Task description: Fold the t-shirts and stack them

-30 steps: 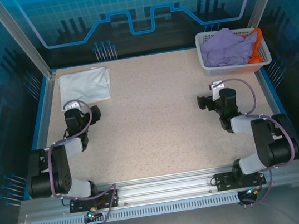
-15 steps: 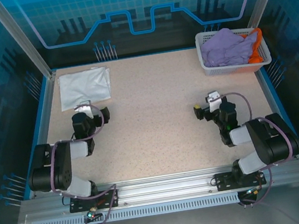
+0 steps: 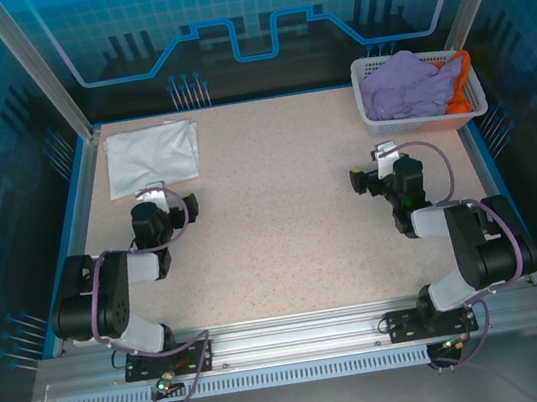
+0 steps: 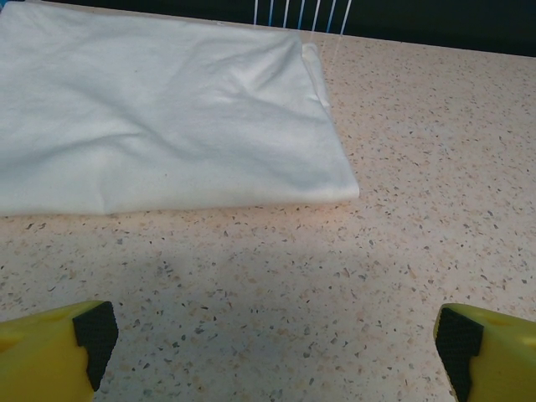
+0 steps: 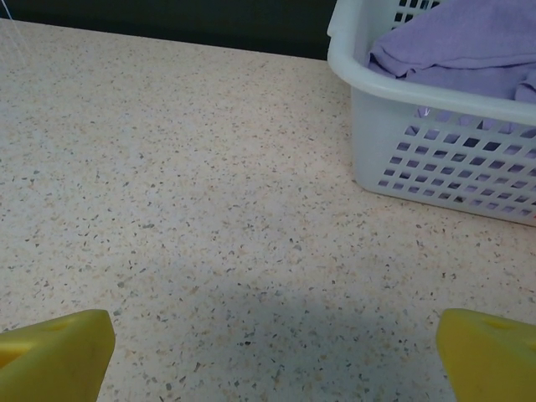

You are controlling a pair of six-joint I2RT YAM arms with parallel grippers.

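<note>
Now left gripper (image 3: 184,205) and right gripper (image 3: 361,180) gape empty, white shirt (image 3: 151,156) folded at the left's eleven o'clock, lavender shirt (image 3: 405,85) in the basket (image 3: 417,122) at the nearer right's one o'clock.

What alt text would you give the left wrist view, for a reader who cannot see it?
A folded white t-shirt lies flat on the speckled beige table, in the upper left of the view. Nearer the camera, the left pincer is open and holds nothing, its yellow fingers apart in the two bottom corners.
</note>
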